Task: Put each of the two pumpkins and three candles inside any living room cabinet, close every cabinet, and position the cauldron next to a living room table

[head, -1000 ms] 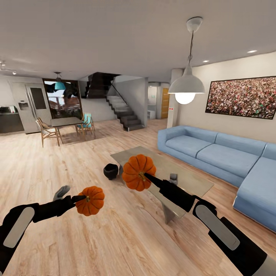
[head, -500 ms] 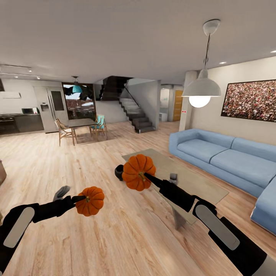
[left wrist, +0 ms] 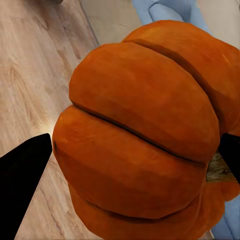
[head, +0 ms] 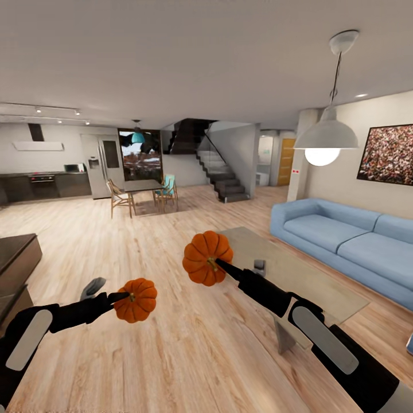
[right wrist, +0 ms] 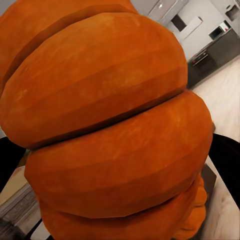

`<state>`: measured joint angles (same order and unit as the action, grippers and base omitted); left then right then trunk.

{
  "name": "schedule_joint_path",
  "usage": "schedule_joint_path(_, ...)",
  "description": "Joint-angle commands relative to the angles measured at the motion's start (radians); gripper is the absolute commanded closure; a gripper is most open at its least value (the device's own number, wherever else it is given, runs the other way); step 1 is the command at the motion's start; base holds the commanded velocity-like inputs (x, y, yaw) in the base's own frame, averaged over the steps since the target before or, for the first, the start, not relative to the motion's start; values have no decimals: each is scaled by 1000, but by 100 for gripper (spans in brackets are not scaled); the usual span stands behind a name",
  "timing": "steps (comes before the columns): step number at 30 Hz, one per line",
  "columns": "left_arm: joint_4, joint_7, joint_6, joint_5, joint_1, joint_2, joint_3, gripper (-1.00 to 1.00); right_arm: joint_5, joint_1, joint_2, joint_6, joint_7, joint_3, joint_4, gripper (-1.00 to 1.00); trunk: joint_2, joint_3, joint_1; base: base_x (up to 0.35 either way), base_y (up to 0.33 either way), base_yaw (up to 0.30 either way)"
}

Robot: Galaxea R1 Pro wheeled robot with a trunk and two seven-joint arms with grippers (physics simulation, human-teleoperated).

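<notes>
Two orange ribbed pumpkins are held up over the wooden floor. My left gripper (head: 119, 297) is shut on the smaller-looking pumpkin (head: 135, 300) (left wrist: 140, 140), with black fingers (left wrist: 22, 185) at its sides. My right gripper (head: 221, 266) is shut on the other pumpkin (head: 207, 258) (right wrist: 115, 125). The grey glass coffee table (head: 304, 275) lies just beyond my right arm. A corner of the dark brown cabinet (head: 16, 258) shows at the left edge. The cauldron is hidden and the candles are out of view.
A blue sofa (head: 344, 235) runs along the right wall under a white pendant lamp (head: 324, 140). Far back stand a dining table with chairs (head: 143, 186), stairs (head: 223, 180) and dark kitchen units (head: 51, 184). Wooden floor (head: 172, 355) spreads between my arms.
The camera has swung left: sofa, lamp and coffee table slid right, the cabinet corner came into view, and the black cauldron slipped behind the right pumpkin. Both arms hold as before.
</notes>
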<state>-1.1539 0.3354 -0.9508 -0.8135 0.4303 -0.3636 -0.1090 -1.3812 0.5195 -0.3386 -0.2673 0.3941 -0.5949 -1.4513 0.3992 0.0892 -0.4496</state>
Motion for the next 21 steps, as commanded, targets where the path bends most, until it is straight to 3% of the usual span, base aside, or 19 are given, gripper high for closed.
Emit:
schedule_joint_path(1,0,7,-5,4,1,1,-2,100,-11,1,-1,-4,1,-1,0,100,1,1,0,0,0,219)
schedule_joint_path(21,-3,7,-5,3,1,2,-3,100,-12,1,0,-4,0,-2,1,100,1,24,0,0,0,219)
